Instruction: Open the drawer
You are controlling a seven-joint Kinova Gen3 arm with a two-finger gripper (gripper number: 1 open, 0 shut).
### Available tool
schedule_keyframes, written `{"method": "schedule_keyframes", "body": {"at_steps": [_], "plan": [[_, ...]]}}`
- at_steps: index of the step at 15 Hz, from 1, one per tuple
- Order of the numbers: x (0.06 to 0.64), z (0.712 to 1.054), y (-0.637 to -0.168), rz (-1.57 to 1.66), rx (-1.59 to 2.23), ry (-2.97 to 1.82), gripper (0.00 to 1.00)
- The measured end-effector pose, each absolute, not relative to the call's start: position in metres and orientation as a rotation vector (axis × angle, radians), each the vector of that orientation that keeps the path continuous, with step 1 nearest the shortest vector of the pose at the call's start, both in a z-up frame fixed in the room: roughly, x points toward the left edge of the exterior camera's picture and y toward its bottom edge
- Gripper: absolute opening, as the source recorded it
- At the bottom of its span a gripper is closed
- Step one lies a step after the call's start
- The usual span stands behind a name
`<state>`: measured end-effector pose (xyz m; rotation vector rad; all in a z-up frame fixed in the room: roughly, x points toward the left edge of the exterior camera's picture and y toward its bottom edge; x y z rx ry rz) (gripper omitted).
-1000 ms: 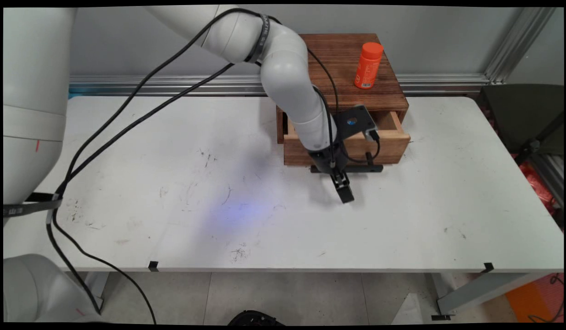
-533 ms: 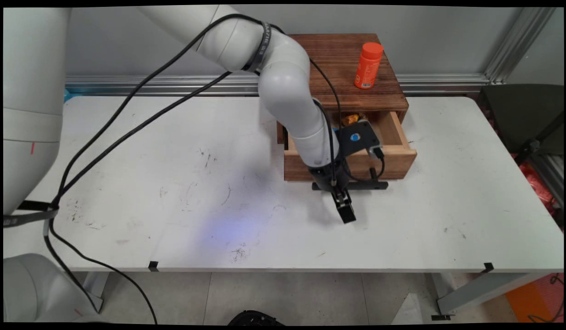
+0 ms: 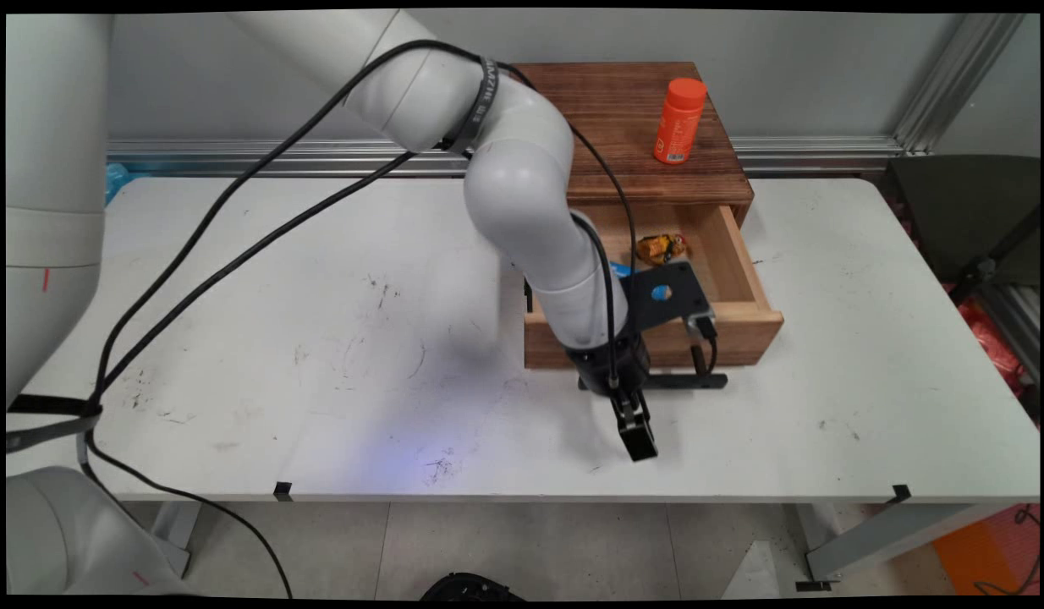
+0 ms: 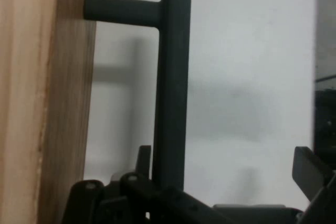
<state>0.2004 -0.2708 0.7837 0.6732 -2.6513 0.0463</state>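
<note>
A wooden cabinet (image 3: 649, 127) stands at the back of the white table (image 3: 319, 355), and its drawer (image 3: 746, 317) is pulled well out toward the near side. My gripper (image 3: 634, 427) (image 4: 226, 166) is low in front of the drawer and stands open. One finger (image 4: 143, 157) sits between the drawer front (image 4: 47, 98) and the black bar handle (image 3: 683, 381) (image 4: 173, 77). The other finger (image 4: 310, 170) is far off to the side over the table. Inside the drawer lies a yellow-orange wrapped snack (image 3: 662, 247). The arm hides the drawer's left part.
An orange bottle (image 3: 679, 120) stands upright on the cabinet's top. Black cables (image 3: 234, 228) hang from the arm across the table's left half. The table's near edge (image 3: 573, 497) is close below the gripper. A dark chair (image 3: 970, 228) stands beyond the right edge.
The drawer has slid out toward the near side, following the gripper at its handle. The snack inside has come into view. The bottle has not moved.
</note>
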Motion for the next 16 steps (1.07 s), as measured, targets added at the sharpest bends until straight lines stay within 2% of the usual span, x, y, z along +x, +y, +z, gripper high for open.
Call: {"method": "schedule_keyframes", "body": {"at_steps": [16], "plan": [[0.179,0.796,-0.205,-0.021,0.601,-2.659,1.0]]}}
